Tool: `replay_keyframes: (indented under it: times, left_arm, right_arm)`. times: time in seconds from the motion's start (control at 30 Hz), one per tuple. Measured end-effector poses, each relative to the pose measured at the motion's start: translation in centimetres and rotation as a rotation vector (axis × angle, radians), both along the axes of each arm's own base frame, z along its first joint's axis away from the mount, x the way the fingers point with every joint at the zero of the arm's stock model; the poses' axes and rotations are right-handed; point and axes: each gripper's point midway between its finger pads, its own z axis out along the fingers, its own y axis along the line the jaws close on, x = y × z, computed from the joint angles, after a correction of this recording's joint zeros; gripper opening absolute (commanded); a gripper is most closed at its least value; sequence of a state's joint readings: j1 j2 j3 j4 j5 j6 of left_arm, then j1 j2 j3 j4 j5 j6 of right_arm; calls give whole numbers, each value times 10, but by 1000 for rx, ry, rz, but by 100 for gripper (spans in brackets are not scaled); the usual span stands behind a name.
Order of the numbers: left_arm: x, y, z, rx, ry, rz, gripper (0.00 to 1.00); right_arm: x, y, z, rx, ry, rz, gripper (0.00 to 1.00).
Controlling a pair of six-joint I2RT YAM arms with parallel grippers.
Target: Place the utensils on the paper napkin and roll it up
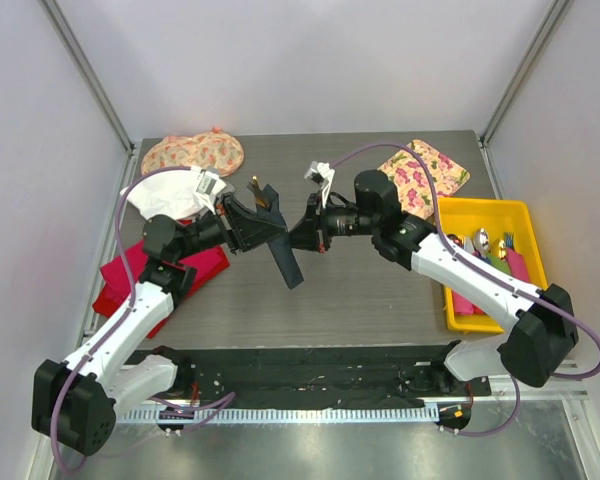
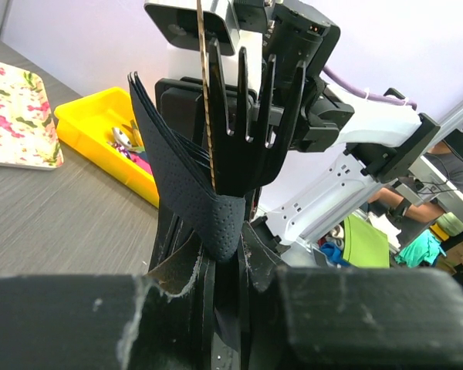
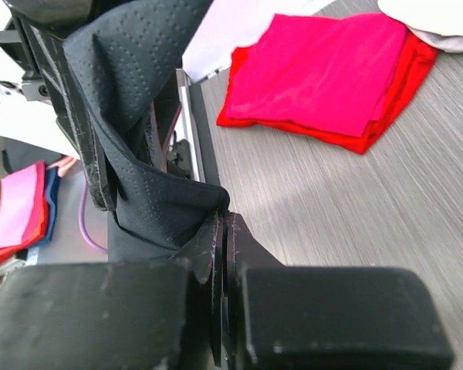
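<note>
Both grippers meet above the table's middle and hold the dark paper napkin (image 1: 286, 255) between them, off the surface. My left gripper (image 1: 268, 230) is shut on the middle of the folded napkin (image 2: 193, 185). Utensils stand up out of that fold: a thin tan edge (image 2: 207, 92) and backlit fork tines (image 2: 255, 108). One tan tip shows in the top view (image 1: 257, 191). My right gripper (image 1: 300, 238) is shut on the napkin's edge, pinched at the jaws' tips. A loose corner hangs down towards the table.
A yellow tray (image 1: 485, 208) at the right holds more cutlery and pink napkins. Floral cloths lie at the back left (image 1: 193, 153) and back right (image 1: 425, 175). A red cloth (image 1: 160, 275) and a white cloth (image 1: 165, 193) lie at the left.
</note>
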State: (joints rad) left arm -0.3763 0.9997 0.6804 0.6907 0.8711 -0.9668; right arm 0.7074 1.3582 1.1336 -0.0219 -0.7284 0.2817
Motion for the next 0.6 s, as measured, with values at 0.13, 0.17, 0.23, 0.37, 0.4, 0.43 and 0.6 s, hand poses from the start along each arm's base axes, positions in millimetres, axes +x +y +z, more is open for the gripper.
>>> replay_keyframes:
  times: [0.13, 0.17, 0.23, 0.37, 0.4, 0.43, 0.6]
  left_arm:
    - [0, 0, -1, -1, 8, -1, 0]
    - [0, 0, -1, -1, 12, -2, 0]
    - [0, -1, -2, -1, 22, -7, 0]
    - [0, -1, -1, -3, 29, -13, 0]
    - [-1, -1, -1, -5, 27, -15, 0]
    - [-1, -1, 0, -6, 25, -17, 0]
    - [-2, -1, -1, -4, 24, -19, 0]
  right_arm:
    - [-4, 3, 0, 36, 20, 6, 1]
    - [-6, 4, 0, 51, 27, 8, 1]
    - [-9, 7, 0, 70, 40, 12, 1]
    - [-15, 12, 6, 100, 68, 21, 1]
    - [-16, 13, 6, 106, 75, 22, 1]
    - [-16, 13, 7, 110, 81, 21, 1]
    - [-16, 12, 6, 107, 88, 15, 1]
